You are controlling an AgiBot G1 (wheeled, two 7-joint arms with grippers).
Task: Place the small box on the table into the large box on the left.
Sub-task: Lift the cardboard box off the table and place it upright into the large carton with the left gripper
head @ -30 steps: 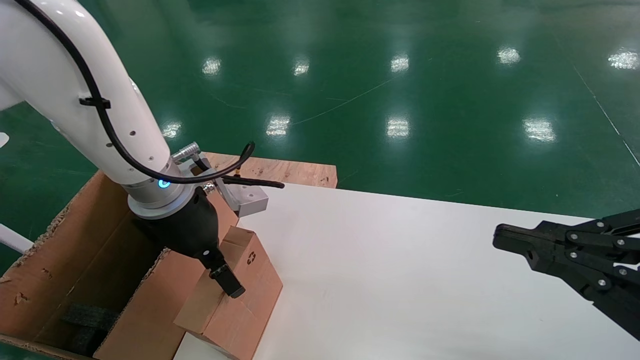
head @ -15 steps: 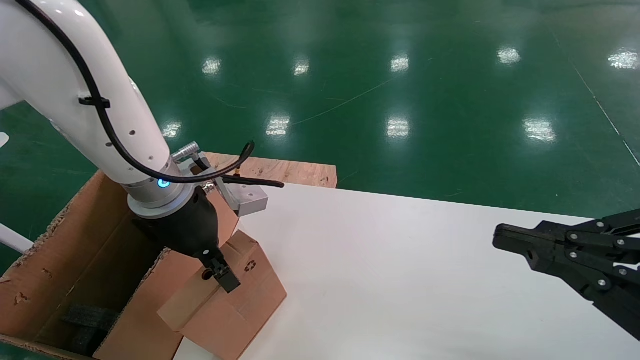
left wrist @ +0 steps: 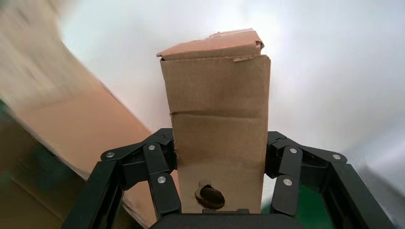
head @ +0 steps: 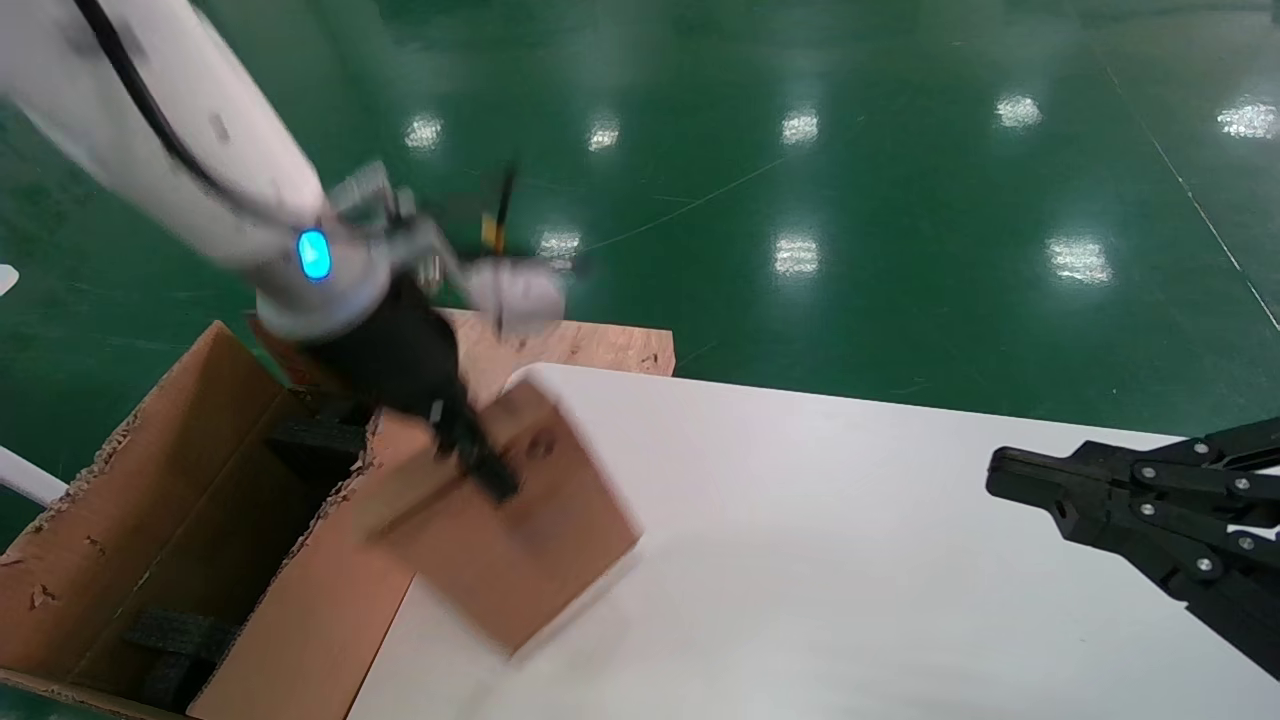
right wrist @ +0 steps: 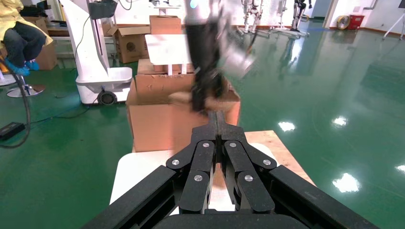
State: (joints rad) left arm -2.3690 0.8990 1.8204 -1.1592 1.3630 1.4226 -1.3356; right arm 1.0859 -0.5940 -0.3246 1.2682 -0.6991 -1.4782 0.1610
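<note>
My left gripper (head: 480, 470) is shut on the small box (head: 520, 520), a plain brown box with a round hole, and holds it lifted and tilted above the white table (head: 800, 540), beside the large box (head: 150, 520). In the left wrist view the small box (left wrist: 217, 124) stands clamped between the two fingers (left wrist: 160, 176). The large box is a torn-edged brown carton at the left with dark foam (head: 165, 640) inside. My right gripper (head: 1000, 475) is shut and empty, parked over the table's right side.
A bare plywood board (head: 590, 345) lies behind the table's far left corner. Green floor surrounds the table. In the right wrist view, more cartons (right wrist: 131, 43), a white robot base (right wrist: 102, 76) and a seated person (right wrist: 16, 38) are far behind the large box.
My left gripper has lifted the small box off the table and swung it up and away from me, tilting it. The right arm has not moved.
</note>
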